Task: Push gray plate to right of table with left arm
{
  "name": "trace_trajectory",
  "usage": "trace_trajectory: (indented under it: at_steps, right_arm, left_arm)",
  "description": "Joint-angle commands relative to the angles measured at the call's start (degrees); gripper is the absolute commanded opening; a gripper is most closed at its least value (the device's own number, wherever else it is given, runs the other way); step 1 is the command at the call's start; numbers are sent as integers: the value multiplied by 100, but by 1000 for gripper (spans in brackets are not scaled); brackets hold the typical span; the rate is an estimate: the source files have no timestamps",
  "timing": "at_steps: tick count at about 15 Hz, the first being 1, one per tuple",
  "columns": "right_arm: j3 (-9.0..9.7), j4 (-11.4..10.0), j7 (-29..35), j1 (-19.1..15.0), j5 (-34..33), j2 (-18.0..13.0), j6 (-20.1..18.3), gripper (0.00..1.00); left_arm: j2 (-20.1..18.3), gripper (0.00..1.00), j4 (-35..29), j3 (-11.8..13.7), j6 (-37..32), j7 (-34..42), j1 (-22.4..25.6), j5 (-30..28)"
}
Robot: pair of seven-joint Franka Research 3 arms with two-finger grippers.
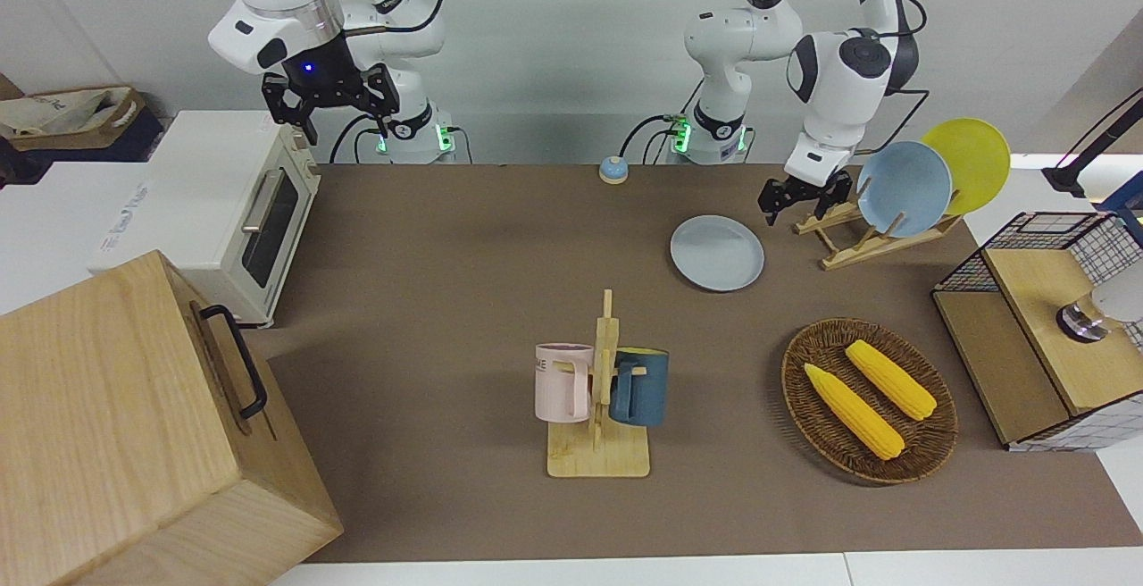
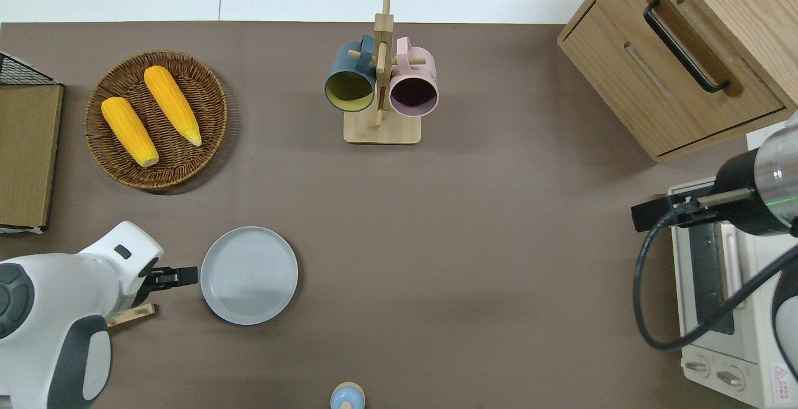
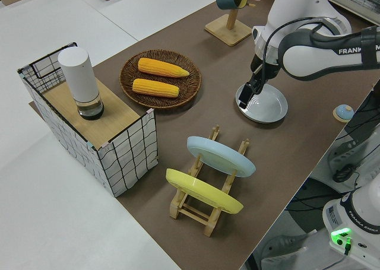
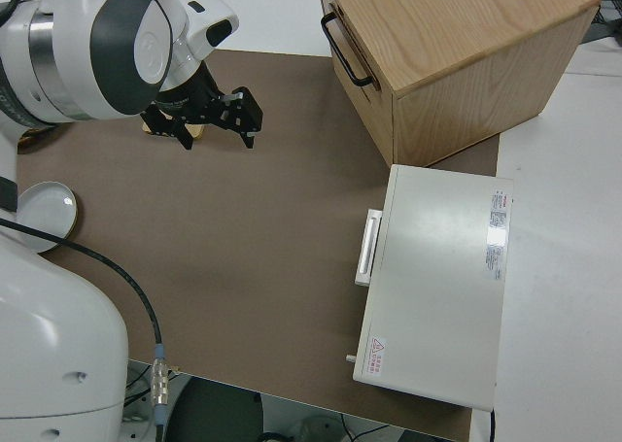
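Pale gray-blue, round and shallow with a low raised rim, the gray plate [image 2: 249, 275] lies flat on the matte brown table [image 2: 474, 240], lower left of the overhead frame. Left hand [image 2: 184, 276], black, sits well above the table at the plate's rim on the left arm's side; whether its fingers are spread or pressed together cannot be told. Right arm parked, its hand [image 1: 330, 104] spread.

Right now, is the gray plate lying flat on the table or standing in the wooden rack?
Flat on the table: the gray plate shows its full round face from overhead, apart from the rack.
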Motion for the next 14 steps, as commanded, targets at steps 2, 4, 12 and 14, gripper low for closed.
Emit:
trace_trajectory:
  at_steps: [2, 4, 12, 14]
  right_arm:
    - [96, 50, 74, -113, 33, -17, -89, 983]
    - [88, 50, 74, -113, 25, -17, -89, 983]
    - [88, 50, 74, -113, 33, -17, -89, 983]
    - [87, 50, 74, -113, 33, -17, -89, 983]
  left_arm:
    - [169, 1000, -694, -6, 951, -132, 17, -93]
    - [433, 1000, -703, -6, 1110, -343, -26, -136]
    - [926, 987, -756, -67, 1681, -353, -44, -137]
    - [979, 763, -756, -94, 1735, -431, -44, -137]
